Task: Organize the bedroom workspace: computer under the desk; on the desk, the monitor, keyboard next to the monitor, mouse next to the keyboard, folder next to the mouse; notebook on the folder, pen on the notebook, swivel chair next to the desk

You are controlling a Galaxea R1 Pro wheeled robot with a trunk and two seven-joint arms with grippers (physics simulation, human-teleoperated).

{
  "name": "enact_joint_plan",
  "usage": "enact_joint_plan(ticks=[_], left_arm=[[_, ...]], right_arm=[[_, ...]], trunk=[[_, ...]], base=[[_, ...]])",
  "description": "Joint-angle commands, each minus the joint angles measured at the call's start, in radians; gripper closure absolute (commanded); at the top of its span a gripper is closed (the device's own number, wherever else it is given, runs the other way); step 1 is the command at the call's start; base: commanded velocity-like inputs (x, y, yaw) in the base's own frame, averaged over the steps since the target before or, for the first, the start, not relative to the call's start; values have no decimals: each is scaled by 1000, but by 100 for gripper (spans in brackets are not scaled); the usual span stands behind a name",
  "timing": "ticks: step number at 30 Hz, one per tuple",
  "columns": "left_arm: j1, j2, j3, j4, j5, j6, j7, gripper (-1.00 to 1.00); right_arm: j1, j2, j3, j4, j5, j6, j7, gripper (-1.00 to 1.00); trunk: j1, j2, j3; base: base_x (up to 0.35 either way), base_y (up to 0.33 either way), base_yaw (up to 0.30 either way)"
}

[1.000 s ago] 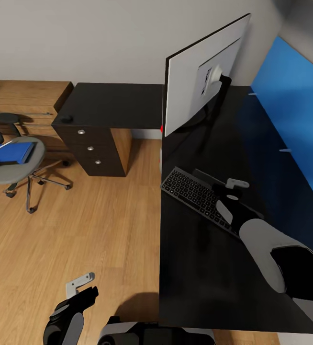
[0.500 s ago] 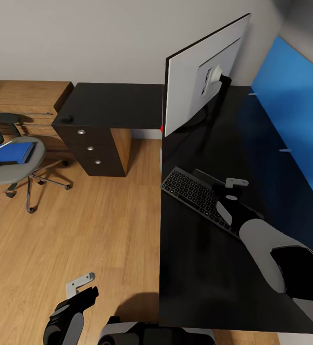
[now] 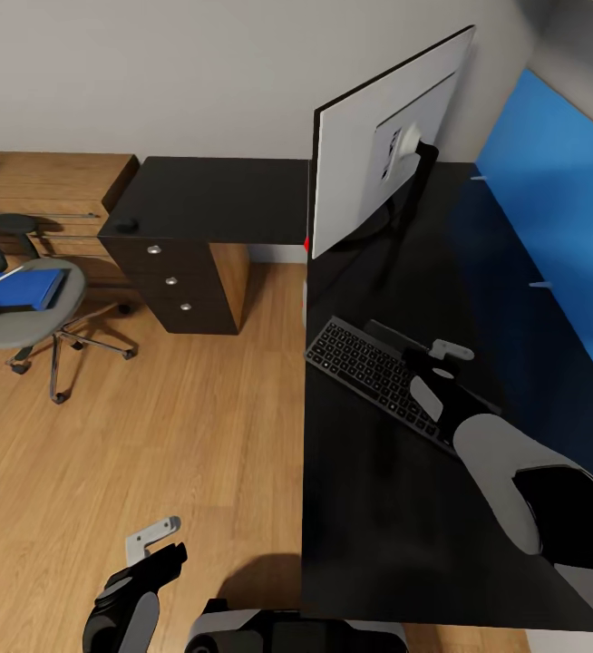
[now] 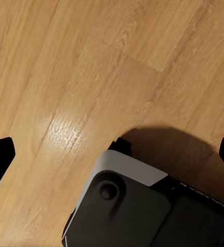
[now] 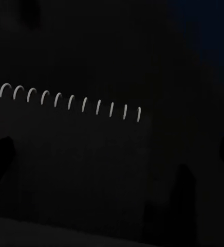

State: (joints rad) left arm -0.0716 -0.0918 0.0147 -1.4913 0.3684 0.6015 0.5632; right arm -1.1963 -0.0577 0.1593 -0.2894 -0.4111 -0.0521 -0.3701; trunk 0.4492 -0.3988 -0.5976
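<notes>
Notebook (image 5: 81, 139) dark, white spiral rings in row, flat on desk (image 3: 378, 508) just behind keyboard (image 3: 378, 372), close under right gripper (image 3: 442, 355); jaws spread wide, nothing held; monitor (image 3: 378, 163) upright at desk's far end; mouse (image 3: 128, 224) on drawer wing; folder (image 3: 20, 290) blue, on swivel chair (image 3: 24, 317) well apart; left gripper (image 3: 156, 535) low over wooden floor (image 4: 66, 67), fingers far apart, empty.

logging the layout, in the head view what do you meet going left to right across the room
swivel chair with the folder → mouse → drawer unit → monitor → blue wall panel
</notes>
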Motion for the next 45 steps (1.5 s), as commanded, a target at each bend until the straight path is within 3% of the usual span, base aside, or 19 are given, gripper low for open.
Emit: enact_joint_plan(ticks=[1,45], left_arm=[[-1,0,1,-1,11,2,8,-100],[-1,0,1,2,10,3,6,-100]], right_arm=[[0,0,8,35,-23,-5,-3,-100],[0,-1,8,35,-25,-5,-3,-100]], trunk=[[1,-1,-1],[1,-1,-1]], base=[[0,0,0],[-68,0,0]])
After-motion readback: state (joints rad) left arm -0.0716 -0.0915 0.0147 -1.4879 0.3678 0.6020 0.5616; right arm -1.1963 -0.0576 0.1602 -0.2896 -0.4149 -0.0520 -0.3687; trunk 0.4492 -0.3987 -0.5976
